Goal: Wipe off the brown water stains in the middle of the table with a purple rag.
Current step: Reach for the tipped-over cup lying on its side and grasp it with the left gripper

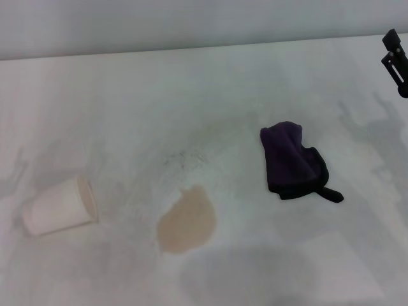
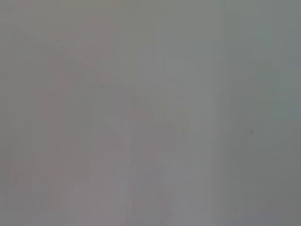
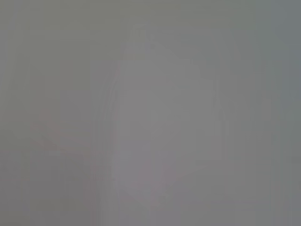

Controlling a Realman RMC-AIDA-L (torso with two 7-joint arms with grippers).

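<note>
A crumpled purple rag [image 1: 293,160] lies on the white table [image 1: 255,76], to the right of the brown water stains [image 1: 187,220] and apart from them. A paper cup [image 1: 58,206] lies tipped over at the far left. The rag is judged soft, light and limp; it is best pinched at its bunched middle, not the thin black tail. Part of the right gripper [image 1: 396,58] is seen at the far right edge; its fingers are open. The left gripper is not seen.

text: none readable | labels: none | surfaces checked: cup, rag, table
</note>
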